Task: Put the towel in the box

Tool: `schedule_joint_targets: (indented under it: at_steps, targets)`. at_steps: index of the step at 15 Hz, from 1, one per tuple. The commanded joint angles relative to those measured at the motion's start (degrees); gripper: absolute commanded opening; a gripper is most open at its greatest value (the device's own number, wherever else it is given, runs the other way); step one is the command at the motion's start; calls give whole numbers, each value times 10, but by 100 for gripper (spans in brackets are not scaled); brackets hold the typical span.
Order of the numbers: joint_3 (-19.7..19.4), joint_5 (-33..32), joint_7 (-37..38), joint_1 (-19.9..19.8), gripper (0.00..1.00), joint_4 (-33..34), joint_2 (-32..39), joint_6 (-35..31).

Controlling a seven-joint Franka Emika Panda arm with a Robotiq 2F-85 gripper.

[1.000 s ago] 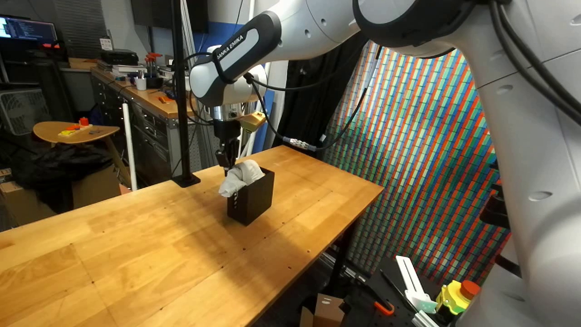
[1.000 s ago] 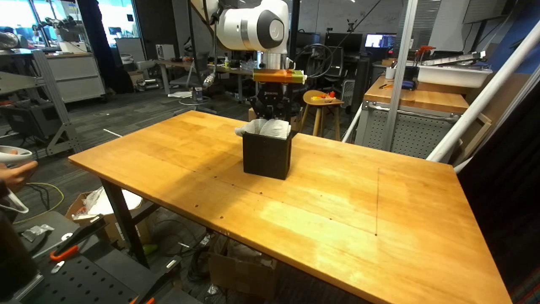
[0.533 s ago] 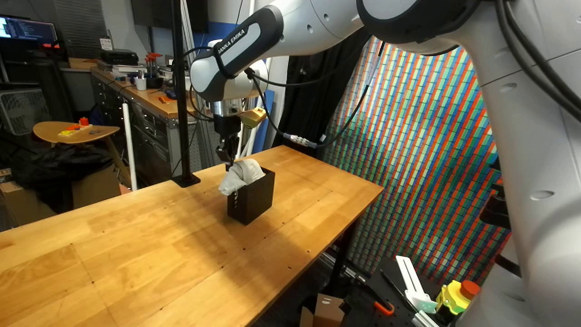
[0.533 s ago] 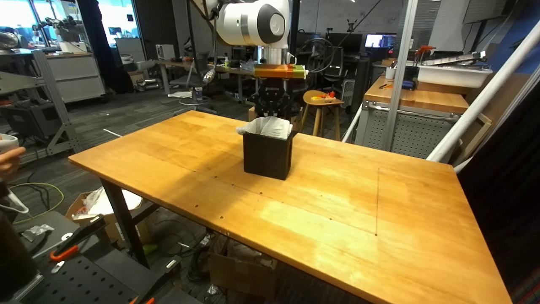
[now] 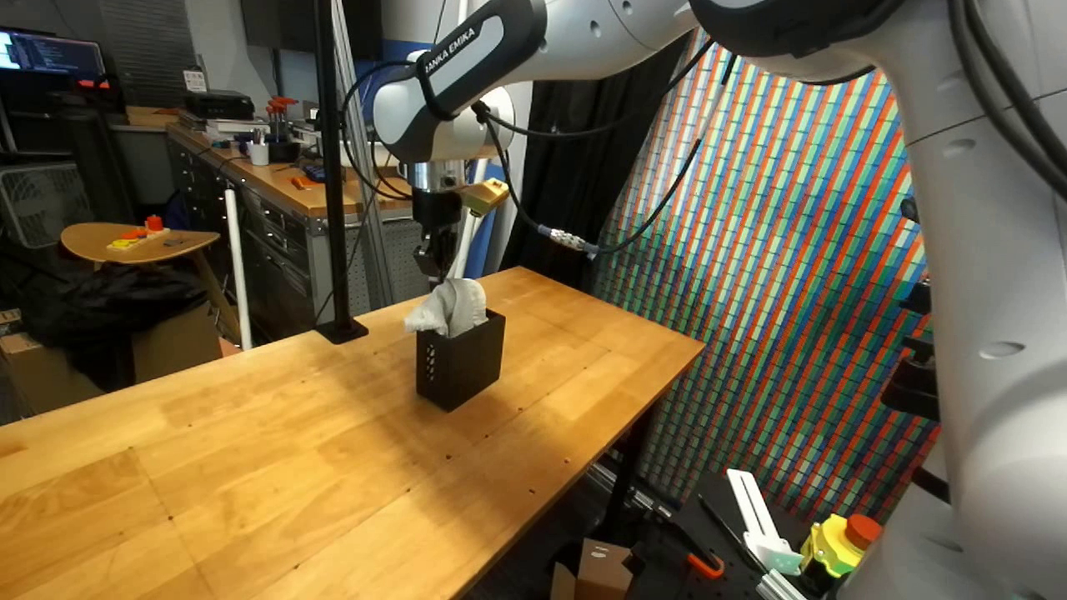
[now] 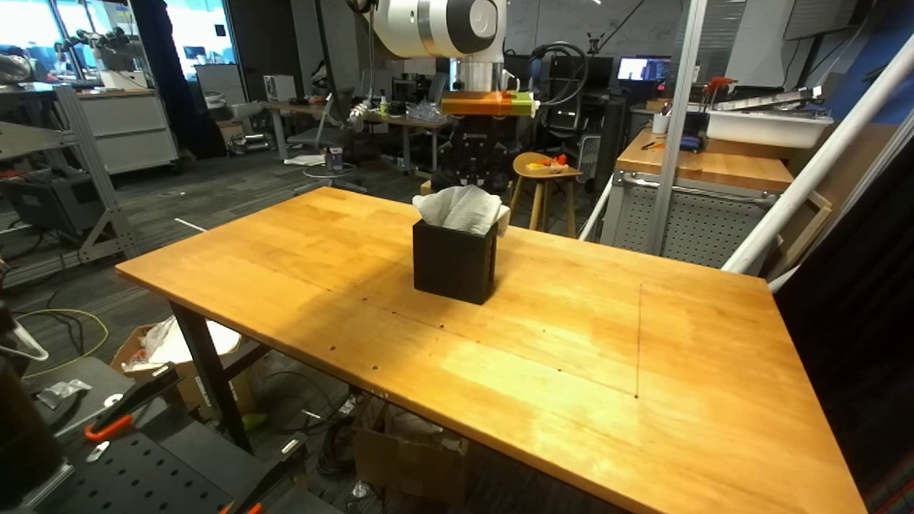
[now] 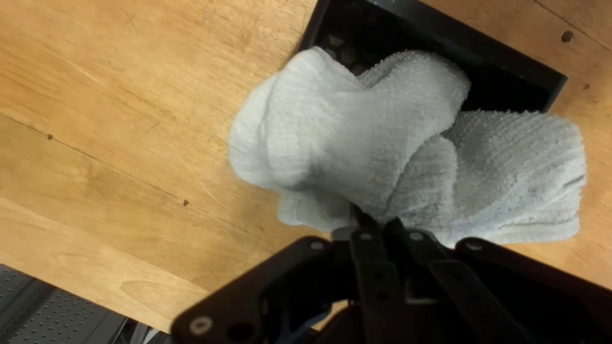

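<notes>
Towel is bunched at the mouth of the small dark box, and in both exterior views we see it bulging above the rim; how deep any of it reaches inside, we cannot tell. The gripper hangs above with its two fingers drawn close together, and in the wrist view we find their tips pinching a fold of the towel. There we also see the folds spread to the left and right of the tips, with part of the box's dark inside showing beyond. The box stands upright on the wooden table, near its far edge. In an exterior view the white arm reaches in from the right, and far to the left we see a stool with small bright pieces on it.
</notes>
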State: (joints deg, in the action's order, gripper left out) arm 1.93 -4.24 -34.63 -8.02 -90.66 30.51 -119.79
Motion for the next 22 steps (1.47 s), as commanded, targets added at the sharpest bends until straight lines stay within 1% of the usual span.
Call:
schedule_joint_targets:
  at_steps: [1, 5, 8, 11, 16, 22]
  targets:
    - [-2, 15, 10, -12, 3, -51, -44, -19]
    - [3, 36, 19, -16, 3, -113, -83, -35]
    - [6, 40, 26, -6, 3, -167, -114, -56]
    - [8, 50, 27, -4, 3, -201, -130, -73]
    - [4, 49, 35, -1, 3, -231, -138, -95]
    - [4, 51, 36, -2, 3, -234, -127, -101]
